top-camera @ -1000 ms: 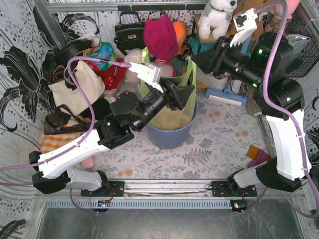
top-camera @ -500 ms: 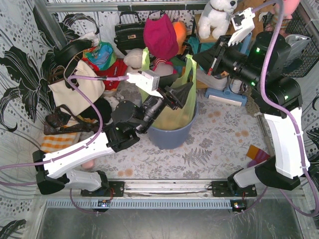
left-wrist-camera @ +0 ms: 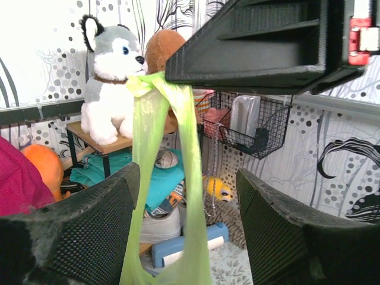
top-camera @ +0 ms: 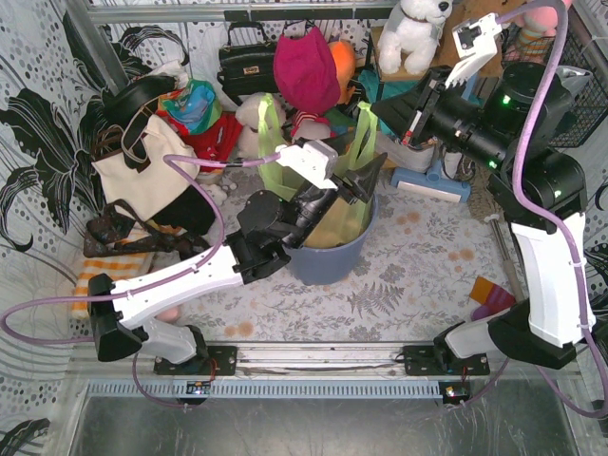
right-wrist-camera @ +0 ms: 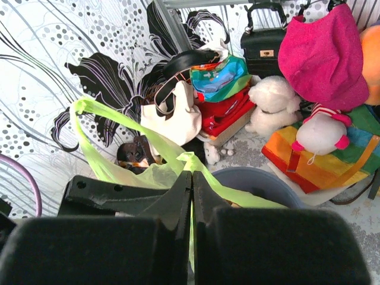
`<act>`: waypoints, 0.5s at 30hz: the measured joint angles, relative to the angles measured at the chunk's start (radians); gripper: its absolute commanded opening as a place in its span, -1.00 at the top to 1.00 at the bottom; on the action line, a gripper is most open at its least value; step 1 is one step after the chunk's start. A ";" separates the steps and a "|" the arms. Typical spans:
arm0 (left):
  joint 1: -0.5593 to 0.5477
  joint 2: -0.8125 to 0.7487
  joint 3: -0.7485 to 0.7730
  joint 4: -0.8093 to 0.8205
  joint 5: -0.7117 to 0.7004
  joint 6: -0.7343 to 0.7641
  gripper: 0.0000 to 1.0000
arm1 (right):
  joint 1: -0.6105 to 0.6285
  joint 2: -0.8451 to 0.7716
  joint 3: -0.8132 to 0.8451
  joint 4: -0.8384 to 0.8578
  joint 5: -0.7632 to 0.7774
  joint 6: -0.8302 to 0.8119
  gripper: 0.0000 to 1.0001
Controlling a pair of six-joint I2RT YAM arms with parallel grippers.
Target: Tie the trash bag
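right gripper: pinched tight on trash bag handle
left gripper: spread wide, handle hanging between
bin: bag inside

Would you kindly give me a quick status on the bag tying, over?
Right hand shut on trash bag handle. Left hand open, facing the handle loop. Bag in bin, untied. Nothing blocking.

Top view steeply downward from behind, wrist views close, facing opposite sides, all sharing the trash bag
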 measured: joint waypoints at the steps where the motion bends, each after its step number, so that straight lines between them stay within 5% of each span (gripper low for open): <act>1: 0.006 0.005 0.000 0.007 0.003 0.007 -0.47 | 0.000 -0.006 -0.011 0.002 -0.003 0.000 1.00; 15: 0.152 -0.003 -0.031 0.119 0.203 0.019 -0.57 | 0.000 -0.045 -0.063 0.017 -0.022 0.003 1.00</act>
